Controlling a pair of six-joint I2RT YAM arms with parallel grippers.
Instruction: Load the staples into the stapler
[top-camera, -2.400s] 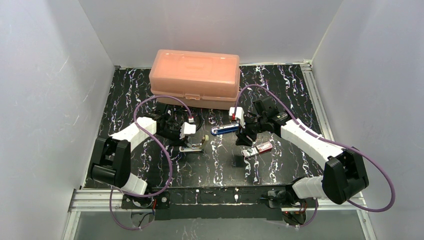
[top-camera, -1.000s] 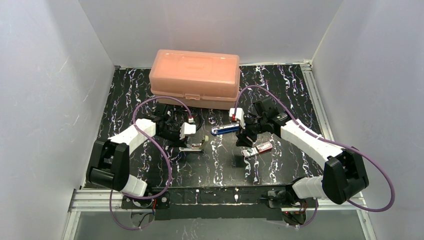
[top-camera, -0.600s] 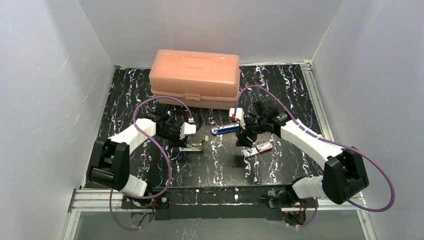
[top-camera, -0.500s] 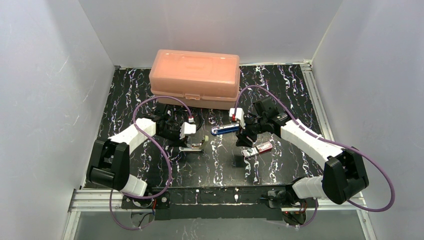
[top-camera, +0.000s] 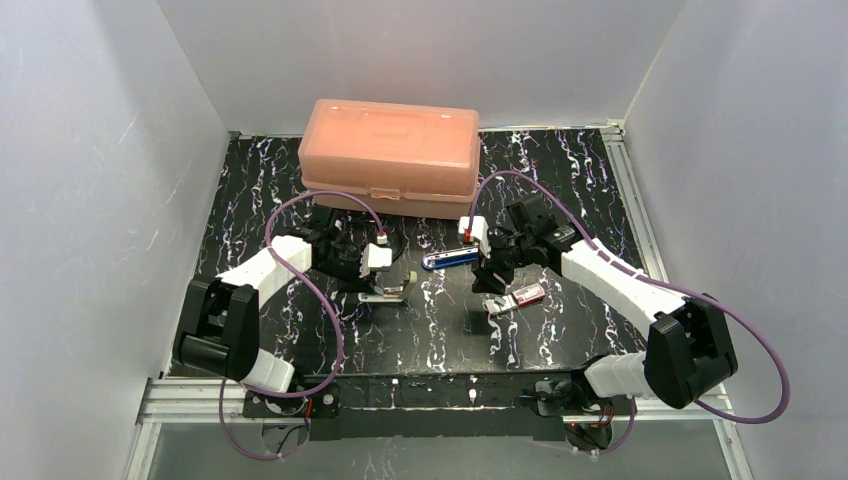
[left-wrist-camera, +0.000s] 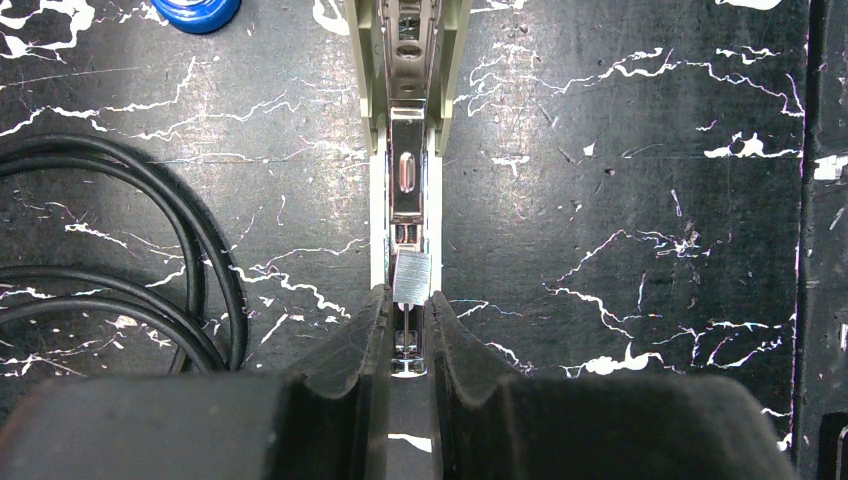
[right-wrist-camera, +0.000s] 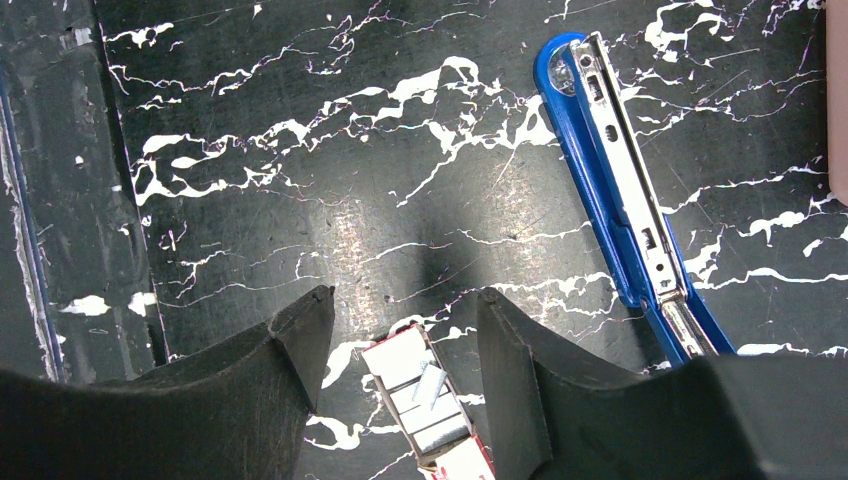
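Left gripper (left-wrist-camera: 410, 295) pinched nearly closed, right gripper (right-wrist-camera: 405, 297) parted.

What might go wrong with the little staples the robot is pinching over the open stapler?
1. The left gripper pinches the staple strip only at its fingertips. The strip may slip or tilt and miss the open stapler's narrow channel.
2. The right gripper stands open over the staples box. A bump might spill its tray.
3. The black cable lies beside the left gripper and could snag it.
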